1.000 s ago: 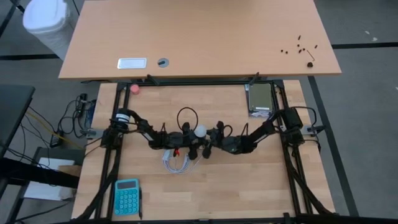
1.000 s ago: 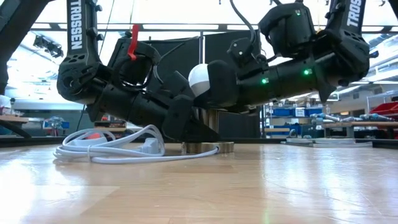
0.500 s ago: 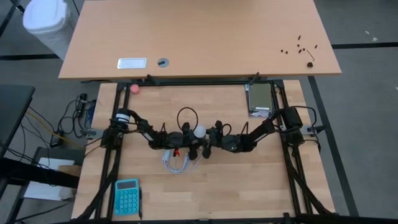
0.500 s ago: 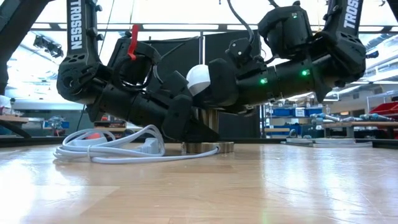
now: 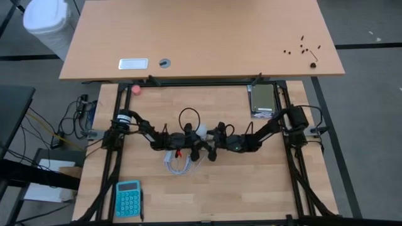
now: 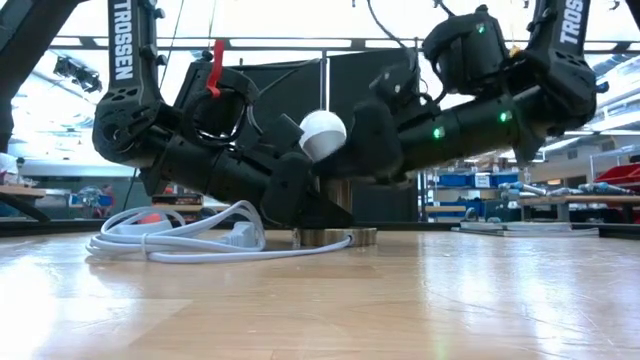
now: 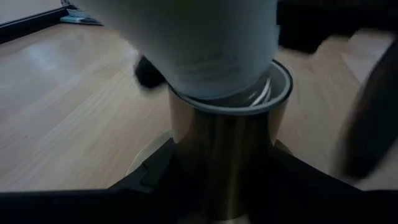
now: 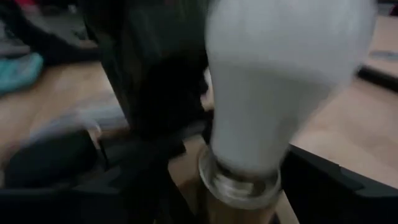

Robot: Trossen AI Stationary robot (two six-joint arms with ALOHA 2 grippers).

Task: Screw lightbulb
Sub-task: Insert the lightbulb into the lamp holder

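From above, at the middle of the slatted wooden table (image 5: 251,194), the lightbulb (image 5: 201,132) shows as a small white dot between the two dark arms, which meet nose to nose. The left pincer (image 5: 191,140) sits low by it; the right pincer (image 5: 215,139) comes in from the other side. A coiled white cord (image 5: 179,164) lies just beside them.

At table height, the frosted globe (image 6: 322,134) stands clear above a stubby metal socket (image 6: 333,205) on a round disc base. The left pincer (image 6: 300,205) is pinching the socket to steady it. The right pincer (image 6: 365,140) stands beside the globe with its jaws spread, apparently not clamping it.

Past the left wrist, the bulb (image 7: 199,43) tapers down into the brushed-metal cup (image 7: 227,149), whose rim is smooth and shiny.

Past the right wrist, the bulb (image 8: 280,87) looks matt and rounded, narrowing to its neck in the socket's collar (image 8: 239,180) (it leans a little here, perhaps not fully seated).

My guess is it's light, thin-walled and brittle, and slick under hard fingers. I'd take it around the widest part of the globe, gently, with just enough squeeze to turn it.
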